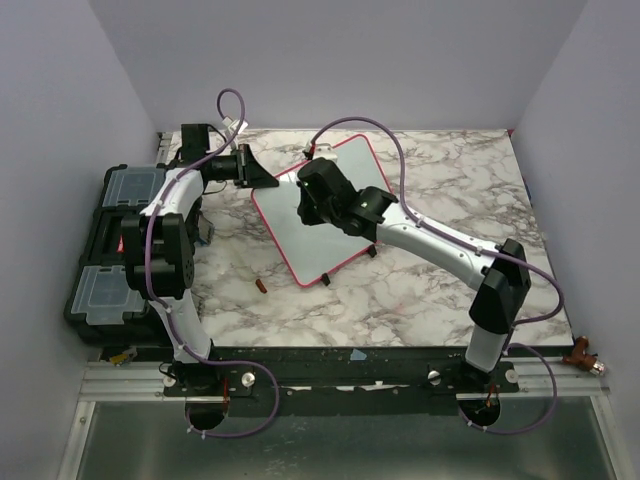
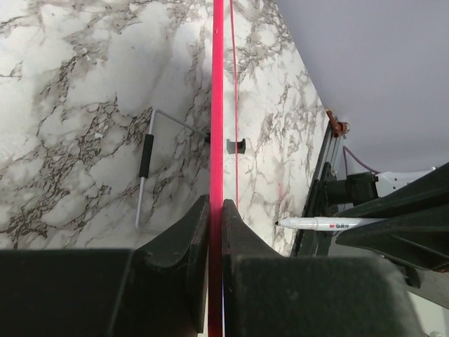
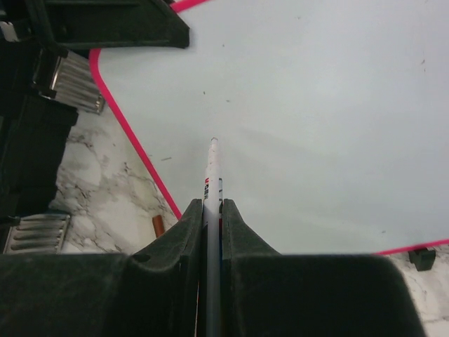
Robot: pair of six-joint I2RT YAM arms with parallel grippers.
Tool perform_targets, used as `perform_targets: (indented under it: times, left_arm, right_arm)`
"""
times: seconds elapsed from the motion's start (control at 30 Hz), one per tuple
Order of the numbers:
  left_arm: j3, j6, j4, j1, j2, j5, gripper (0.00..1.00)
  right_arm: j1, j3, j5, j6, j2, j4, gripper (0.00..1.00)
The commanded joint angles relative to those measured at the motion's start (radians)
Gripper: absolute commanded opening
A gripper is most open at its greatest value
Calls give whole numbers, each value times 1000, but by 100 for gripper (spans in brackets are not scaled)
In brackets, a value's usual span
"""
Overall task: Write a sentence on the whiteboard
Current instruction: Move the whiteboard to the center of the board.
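The whiteboard (image 1: pixel 335 215), glossy white with a red-pink frame, lies slanted mid-table. My left gripper (image 1: pixel 268 182) is shut on its left edge. In the left wrist view the frame (image 2: pixel 217 98) runs edge-on between the closed jaws of the left gripper (image 2: pixel 216 205). My right gripper (image 1: pixel 305 208) hangs over the board's left half, shut on a white marker (image 3: pixel 212 172). The marker points at the bare board surface (image 3: pixel 316 105). I cannot tell whether the tip touches. I see no writing. The marker (image 2: pixel 326 224) also shows from the left wrist.
A black toolbox (image 1: pixel 115 245) with clear-lidded trays stands at the table's left edge. A small brown cap (image 1: pixel 261 286) lies on the marble in front of the board. A wire stand with a black grip (image 2: pixel 145 156) is behind the board. Walls close in three sides.
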Motion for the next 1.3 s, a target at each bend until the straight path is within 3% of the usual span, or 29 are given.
perform_targets:
  times: [0.0, 0.3, 0.77, 1.27]
  left_arm:
    - [-16, 66, 23, -65, -72, -26, 0]
    - [-68, 118, -16, -117, -134, -117, 0]
    - [40, 224, -266, -144, -162, -236, 0]
    - [-82, 249, -234, -111, -324, -300, 0]
  right_arm:
    - [5, -72, -16, -32, -93, 30, 1]
    - [4, -143, -64, -83, -157, 76, 1]
    - [3, -72, -68, -104, -101, 65, 1]
    - [3, -115, -112, -102, -157, 90, 1]
